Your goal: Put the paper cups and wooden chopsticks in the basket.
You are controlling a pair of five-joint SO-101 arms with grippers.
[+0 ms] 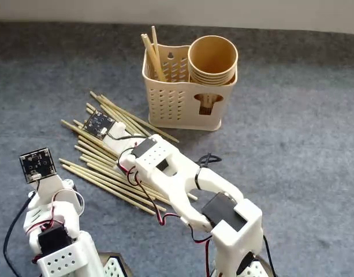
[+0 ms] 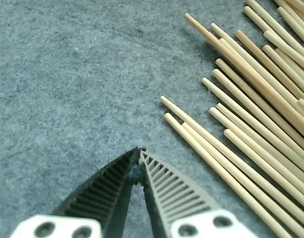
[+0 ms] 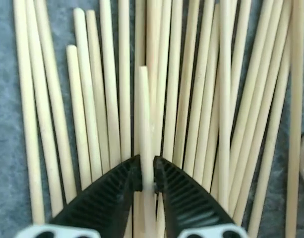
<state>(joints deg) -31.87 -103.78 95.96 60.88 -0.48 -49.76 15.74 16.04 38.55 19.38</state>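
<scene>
Carpet (image 1: 298, 150) right of the basket (image 1: 179, 104) gives room to pass. Cups (image 1: 212, 57) fill the basket's right half, leaning chopsticks (image 1: 153, 55) its left. The right arm (image 1: 182, 179) lies across the loose pile (image 1: 99, 164).

basket (image 1: 177, 104) w/ stacked cups (image 1: 212, 55) + few sticks (image 1: 155, 57) upright inside. loose chopsticks (image 1: 101, 176) on grey mat (image 1: 304, 144) just beside it; right arm (image 1: 165, 164) over them, left arm (image 1: 55, 231) nearby.
</scene>
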